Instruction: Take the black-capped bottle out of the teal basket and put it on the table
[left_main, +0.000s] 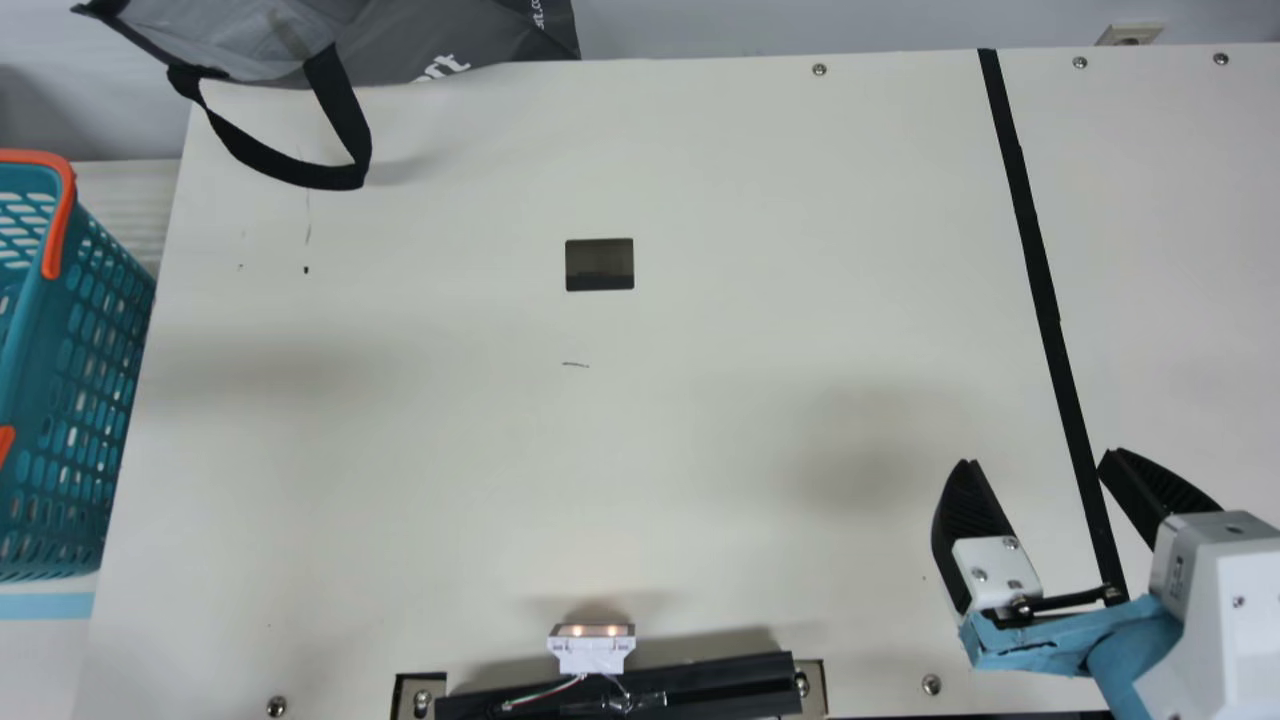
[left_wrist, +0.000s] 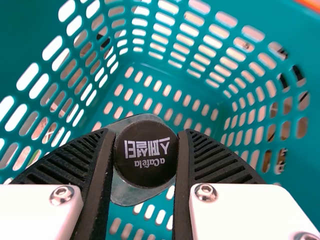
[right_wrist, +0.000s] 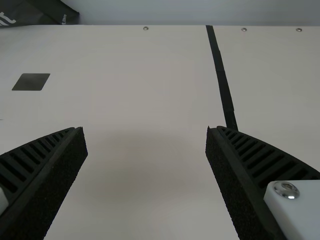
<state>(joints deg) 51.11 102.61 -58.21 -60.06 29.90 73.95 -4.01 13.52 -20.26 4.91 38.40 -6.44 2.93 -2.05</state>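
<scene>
Black-capped bottle isn't on the table yet, so the lift-out and set-down are left to do. It's inside the teal basket, just by the table's left edge in the main view. Grab looks done imo: left gripper is closed on both sides of the cap, right gripper is spread wide holding nothing. Loads of room mid-table, I'd just clear the basket wall, then the orange handle and the bag strap
</scene>
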